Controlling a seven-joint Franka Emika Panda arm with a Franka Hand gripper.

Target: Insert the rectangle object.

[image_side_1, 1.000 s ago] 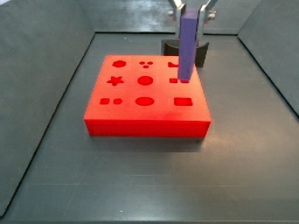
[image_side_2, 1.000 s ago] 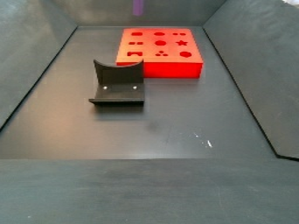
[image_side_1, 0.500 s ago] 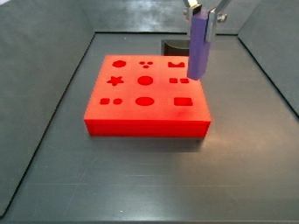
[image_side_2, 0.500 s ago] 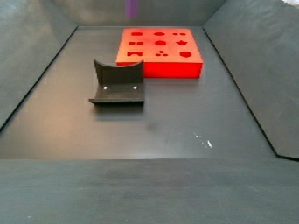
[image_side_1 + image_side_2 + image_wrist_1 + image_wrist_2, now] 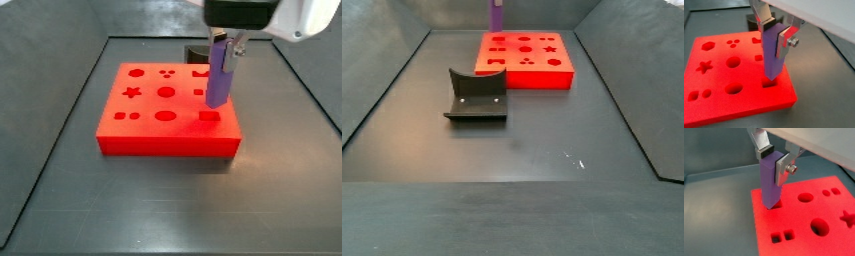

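My gripper (image 5: 225, 45) is shut on the rectangle object (image 5: 217, 78), a long purple bar held upright over the red block (image 5: 167, 128). The bar's lower end hangs just above the square hole (image 5: 209, 116) near the block's front right corner. In both wrist views the silver fingers (image 5: 785, 39) clamp the bar (image 5: 773, 55) near its top, and its tip meets the rim of the hole (image 5: 769, 84). The bar (image 5: 767, 180) stands over the block (image 5: 811, 228) near its corner. In a side view only the bar (image 5: 496, 14) shows, behind the block (image 5: 524, 60).
The red block has several other shaped holes: star (image 5: 132, 93), circles (image 5: 166, 92), hexagon (image 5: 135, 72). The dark fixture (image 5: 476, 95) stands on the floor beside the block; it shows behind the block (image 5: 199, 52) in a side view. Grey walls enclose the dark floor (image 5: 543, 150).
My gripper has come down and shifted slightly left with the purple bar. The bar's lower end is now close above the block's square hole.
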